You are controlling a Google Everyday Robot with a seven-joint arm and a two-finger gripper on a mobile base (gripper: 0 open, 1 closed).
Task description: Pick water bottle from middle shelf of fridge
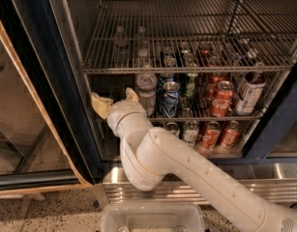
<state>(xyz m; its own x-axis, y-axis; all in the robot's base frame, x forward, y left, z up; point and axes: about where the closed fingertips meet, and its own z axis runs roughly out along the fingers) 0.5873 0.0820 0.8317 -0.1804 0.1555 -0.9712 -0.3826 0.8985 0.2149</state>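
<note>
The water bottle (pixel 146 88), clear and ribbed, stands at the left front of the middle shelf (pixel 206 118) inside the fridge (pixel 37 62). My gripper (pixel 116 99) is at the shelf's left end, just left of the bottle, at about its lower half. Its two yellowish fingertips (pixel 100 105) stand apart, so it is open with nothing between them. The right fingertip is close to the bottle; I cannot tell if it touches. My white arm hides the shelf edge below the gripper.
Right of the bottle stand a blue can (pixel 170 99), a green can (pixel 189 83), red cola cans (pixel 221 98) and a dark labelled bottle (pixel 247 93). More cans sit on the rack below. A clear plastic bin (pixel 153 219) lies below the ribbed steel base panel (pixel 283 187).
</note>
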